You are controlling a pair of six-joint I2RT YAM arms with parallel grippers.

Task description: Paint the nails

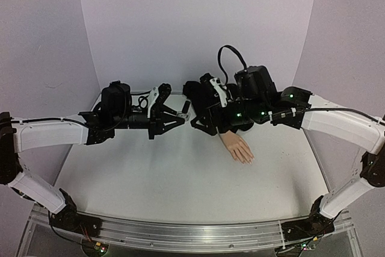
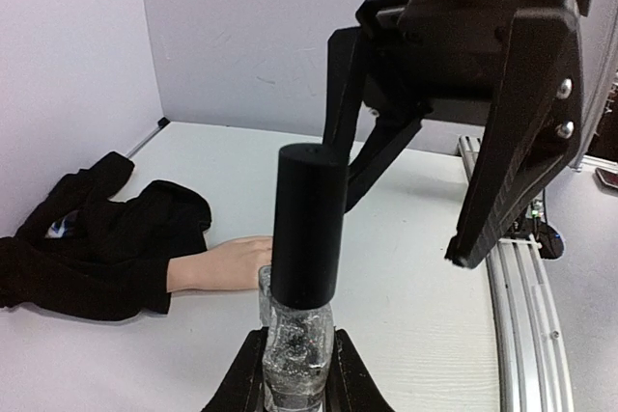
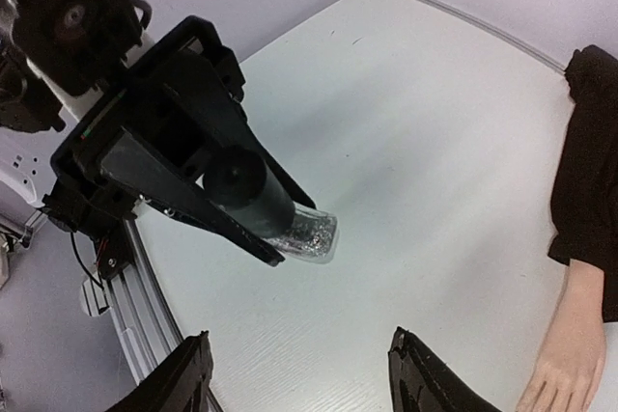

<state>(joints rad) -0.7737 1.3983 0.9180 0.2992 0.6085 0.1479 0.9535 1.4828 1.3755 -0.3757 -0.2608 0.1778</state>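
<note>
My left gripper (image 1: 182, 114) is shut on a small clear glitter-filled bottle (image 2: 297, 349), holding it by the glass body (image 3: 307, 235) above the table. Its tall black cap (image 2: 307, 229) points toward my right gripper (image 1: 195, 112). The right gripper (image 3: 304, 383) stands open, its fingers (image 2: 502, 151) spread wide just beyond the cap and touching nothing. The peach mannequin hand (image 1: 237, 147) lies flat on the table with a black sleeve (image 2: 97, 248). The nails at its fingertips (image 1: 247, 160) are too small to make out.
The black sleeve cloth (image 3: 591, 142) bunches behind the mannequin hand (image 3: 570, 354) under the right arm. An aluminium rail (image 1: 180, 233) runs along the table's near edge. Pale walls close in the back and sides.
</note>
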